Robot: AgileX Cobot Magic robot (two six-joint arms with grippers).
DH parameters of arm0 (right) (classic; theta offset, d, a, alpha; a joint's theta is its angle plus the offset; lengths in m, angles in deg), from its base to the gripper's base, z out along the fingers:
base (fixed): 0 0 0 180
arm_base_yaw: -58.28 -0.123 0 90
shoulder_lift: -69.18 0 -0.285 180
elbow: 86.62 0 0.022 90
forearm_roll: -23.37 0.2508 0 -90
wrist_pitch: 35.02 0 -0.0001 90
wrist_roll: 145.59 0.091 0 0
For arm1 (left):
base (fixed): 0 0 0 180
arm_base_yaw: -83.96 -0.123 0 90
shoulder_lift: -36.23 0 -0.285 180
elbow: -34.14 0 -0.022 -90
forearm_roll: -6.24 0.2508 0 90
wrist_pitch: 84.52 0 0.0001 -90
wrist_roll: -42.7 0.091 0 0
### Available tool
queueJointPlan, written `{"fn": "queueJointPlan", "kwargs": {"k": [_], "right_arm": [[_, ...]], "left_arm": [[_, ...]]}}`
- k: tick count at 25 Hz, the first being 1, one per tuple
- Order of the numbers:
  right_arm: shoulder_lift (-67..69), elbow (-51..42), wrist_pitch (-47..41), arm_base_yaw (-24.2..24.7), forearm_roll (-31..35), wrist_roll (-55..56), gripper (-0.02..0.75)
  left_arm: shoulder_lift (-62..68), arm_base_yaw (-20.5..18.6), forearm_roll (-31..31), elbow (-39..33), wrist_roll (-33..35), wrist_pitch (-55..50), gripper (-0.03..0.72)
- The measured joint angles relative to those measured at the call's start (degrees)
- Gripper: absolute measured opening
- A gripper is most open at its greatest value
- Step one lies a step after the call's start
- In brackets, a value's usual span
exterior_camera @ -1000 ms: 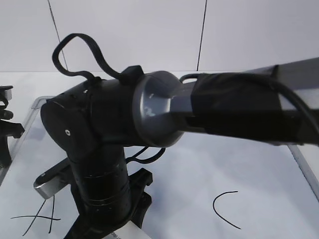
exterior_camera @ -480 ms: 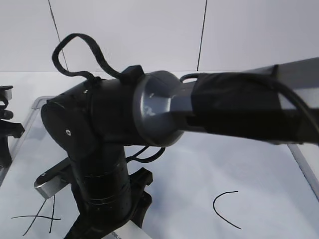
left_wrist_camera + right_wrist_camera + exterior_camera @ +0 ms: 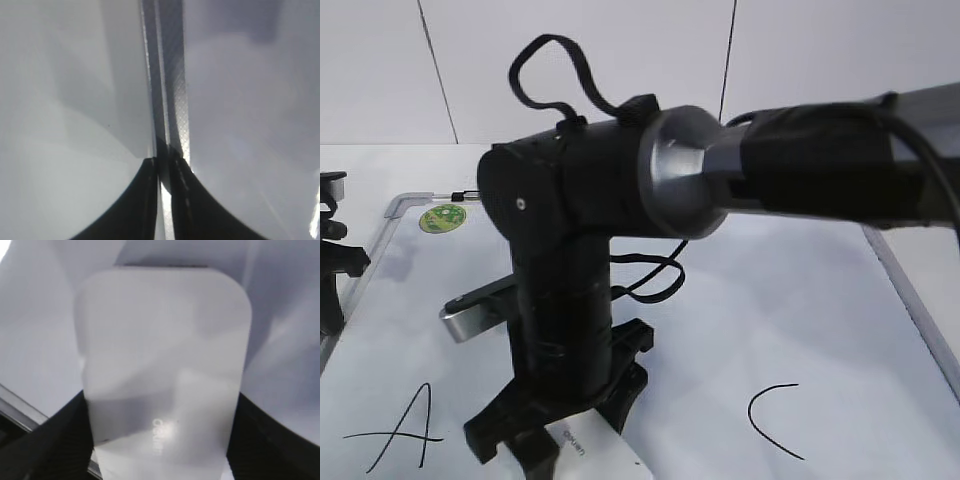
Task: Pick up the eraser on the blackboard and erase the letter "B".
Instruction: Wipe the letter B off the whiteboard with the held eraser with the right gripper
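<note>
The eraser, a white rounded block with small grey lettering, fills the right wrist view between my right gripper's black fingers, which are shut on it. In the exterior view my right gripper holds the eraser down at the blackboard, between the "A" and the "C". No "B" shows; the arm and eraser cover that spot. My left gripper is shut and empty over the board's grey frame; it also shows at the left edge of the exterior view.
A round green sticker sits at the board's far left corner, with a small marker by the frame there. The right forearm crosses the upper view. The frame's right side runs down the right.
The right arm has shifted right and a little toward the board's far side with the eraser. The top of the "A" and the green sticker, hidden before, are now uncovered. The left gripper has not moved.
</note>
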Motion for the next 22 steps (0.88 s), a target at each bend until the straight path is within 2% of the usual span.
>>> {"fn": "queueJointPlan", "kwargs": {"k": [8, 14, 22], "right_arm": [[0.0, 0.0, 0.92, 7.93, 0.0, 0.46, 0.528], [0.2, 0.29, 1.89, 13.86, -2.62, 2.28, 0.527], [1.32, 4.24, -1.33, 14.47, -4.77, 2.79, 0.527]], "left_arm": [[0.0, 0.0, 0.0, 0.0, 0.0, 0.0, 0.047], [0.0, 0.0, 0.0, 0.0, 0.0, 0.0, 0.046], [0.0, 0.0, -0.11, 0.0, 0.0, 0.0, 0.046]]}}
